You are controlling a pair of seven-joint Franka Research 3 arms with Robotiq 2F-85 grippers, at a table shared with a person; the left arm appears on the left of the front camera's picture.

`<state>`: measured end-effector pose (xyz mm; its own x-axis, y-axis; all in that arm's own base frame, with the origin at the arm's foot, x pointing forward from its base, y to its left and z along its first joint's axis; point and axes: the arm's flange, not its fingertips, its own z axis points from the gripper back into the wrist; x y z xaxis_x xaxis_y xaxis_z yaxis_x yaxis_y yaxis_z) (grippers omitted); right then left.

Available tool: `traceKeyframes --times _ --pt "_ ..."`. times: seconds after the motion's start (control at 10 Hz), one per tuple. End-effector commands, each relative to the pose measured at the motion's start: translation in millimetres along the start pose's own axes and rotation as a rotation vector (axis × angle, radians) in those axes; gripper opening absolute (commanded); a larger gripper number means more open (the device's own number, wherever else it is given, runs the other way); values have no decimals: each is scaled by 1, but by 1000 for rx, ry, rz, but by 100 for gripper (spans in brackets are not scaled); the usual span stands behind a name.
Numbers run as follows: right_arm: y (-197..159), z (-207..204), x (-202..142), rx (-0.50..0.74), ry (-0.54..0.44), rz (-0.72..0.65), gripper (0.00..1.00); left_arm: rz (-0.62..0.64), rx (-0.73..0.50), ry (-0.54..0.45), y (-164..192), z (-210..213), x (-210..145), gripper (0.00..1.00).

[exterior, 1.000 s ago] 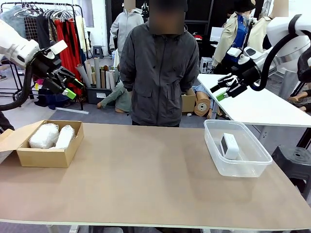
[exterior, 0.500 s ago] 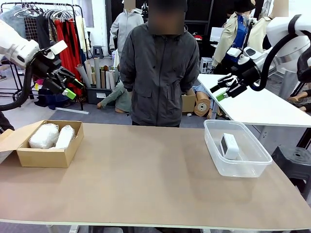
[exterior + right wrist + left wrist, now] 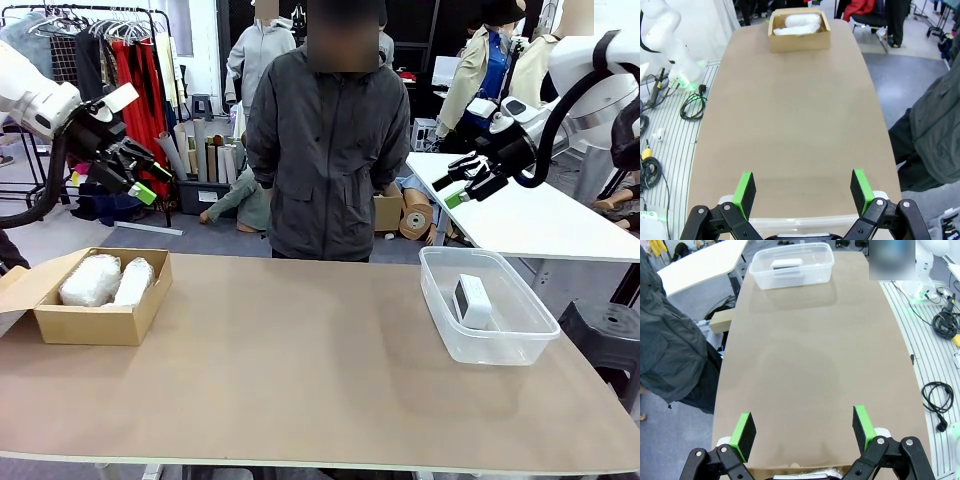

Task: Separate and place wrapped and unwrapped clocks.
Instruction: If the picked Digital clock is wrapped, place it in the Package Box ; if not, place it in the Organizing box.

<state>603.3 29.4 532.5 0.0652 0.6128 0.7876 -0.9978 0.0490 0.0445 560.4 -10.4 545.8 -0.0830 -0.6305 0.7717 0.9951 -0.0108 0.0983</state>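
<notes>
1. Left arm raised high above the table's left end; left gripper spread wide, holding nothing, touching nothing.
2. Right arm raised over the right end; right gripper likewise wide apart and bare.
3. Two wrapped clocks lying side by side in the box at the left end.
4. Bare clock lying in the tub at the right end.
5. Brown table; person in a grey jacket standing at the far edge; clothes rack behind.

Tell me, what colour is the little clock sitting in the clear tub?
White, with a dark screen; the clock shows best in the front view.
</notes>
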Motion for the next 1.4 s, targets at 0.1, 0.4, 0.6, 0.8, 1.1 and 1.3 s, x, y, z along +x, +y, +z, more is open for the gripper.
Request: traceKeyframes --times 0.1,0.4,0.6,0.8,1.1,1.3 --pt "-1 -2 2 -12 3 0 100 0 6 -10 0 1 2 100" --pt "-1 -2 2 -12 3 0 100 0 6 -10 0 1 2 100" --pt "-1 -2 2 -12 3 0 100 0 6 -10 0 1 2 100" --pt "-1 -2 2 -12 3 0 100 0 6 -10 0 1 2 100" --pt "-1 -2 2 -12 3 0 100 0 6 -10 0 1 2 100" --pt "-1 -2 2 -12 3 0 100 0 6 -10 0 1 2 100"
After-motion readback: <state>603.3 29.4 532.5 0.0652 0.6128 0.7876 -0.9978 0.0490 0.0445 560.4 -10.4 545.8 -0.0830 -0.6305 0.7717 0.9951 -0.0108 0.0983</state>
